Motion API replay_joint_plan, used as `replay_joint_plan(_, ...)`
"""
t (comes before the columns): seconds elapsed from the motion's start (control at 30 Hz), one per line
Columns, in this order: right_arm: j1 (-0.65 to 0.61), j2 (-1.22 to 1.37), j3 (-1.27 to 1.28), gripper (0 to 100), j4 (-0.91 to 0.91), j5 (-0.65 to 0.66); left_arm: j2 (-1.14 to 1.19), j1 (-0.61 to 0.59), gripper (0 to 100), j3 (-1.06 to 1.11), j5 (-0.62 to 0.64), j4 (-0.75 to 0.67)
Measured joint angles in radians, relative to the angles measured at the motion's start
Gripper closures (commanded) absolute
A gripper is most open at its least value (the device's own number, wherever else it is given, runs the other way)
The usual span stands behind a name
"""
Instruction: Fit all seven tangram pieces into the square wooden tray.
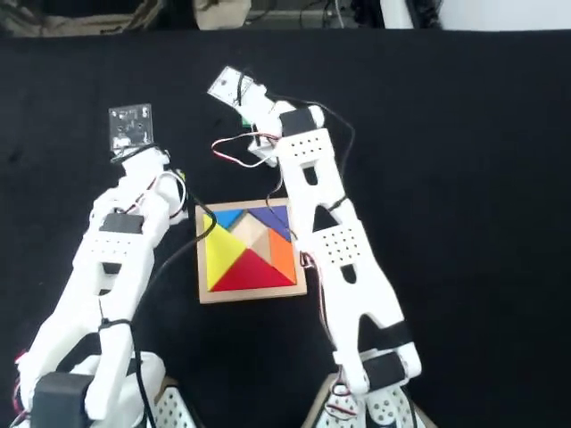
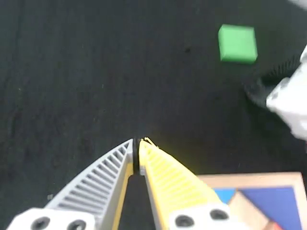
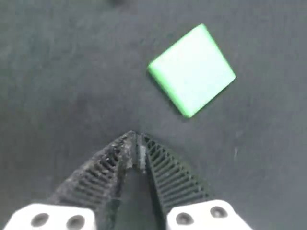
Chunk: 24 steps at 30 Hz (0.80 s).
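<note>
The right gripper (image 3: 137,136) presses its ribbed black fingers (image 3: 165,167) together on nothing, tips near the flat green square (image 3: 192,69), which lies on the black cloth (image 3: 57,62). The right arm (image 1: 326,232) stretches past the square wooden tray (image 1: 250,295), where smooth coloured triangles (image 1: 223,254) sit flush. The left gripper (image 2: 137,143), grey and yellow, is also pressed together, beside the tray's corner.

Surroundings: black cover (image 1: 464,178) and background clutter.
The cover spans the table. Beyond the cover's far edge lie dark cables (image 1: 375,11), a tan object (image 1: 221,12) and a white panel (image 1: 504,12).
</note>
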Motion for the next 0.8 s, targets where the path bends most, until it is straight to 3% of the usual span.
replay_joint_plan(0.1,0.018,-0.002,-0.015,98.7,0.077,0.000,0.000,0.005,97,0.025,0.000,-0.058)
replay_joint_plan(0.23,0.043,0.020,-0.020,98.7,0.038,0.000,0.000,0.031,97,0.100,0.000,-0.146)
replay_joint_plan(0.37,0.078,0.080,-0.028,98.7,-0.153,0.020,0.000,0.044,97,0.118,0.000,-0.173)
replay_joint_plan(0.63,0.140,0.259,-0.046,98.7,-0.715,0.361,0.000,0.054,97,0.120,0.000,-0.235)
replay_joint_plan(0.8,0.141,0.258,-0.046,98.7,-0.712,0.376,0.000,0.055,97,0.115,0.000,-0.262)
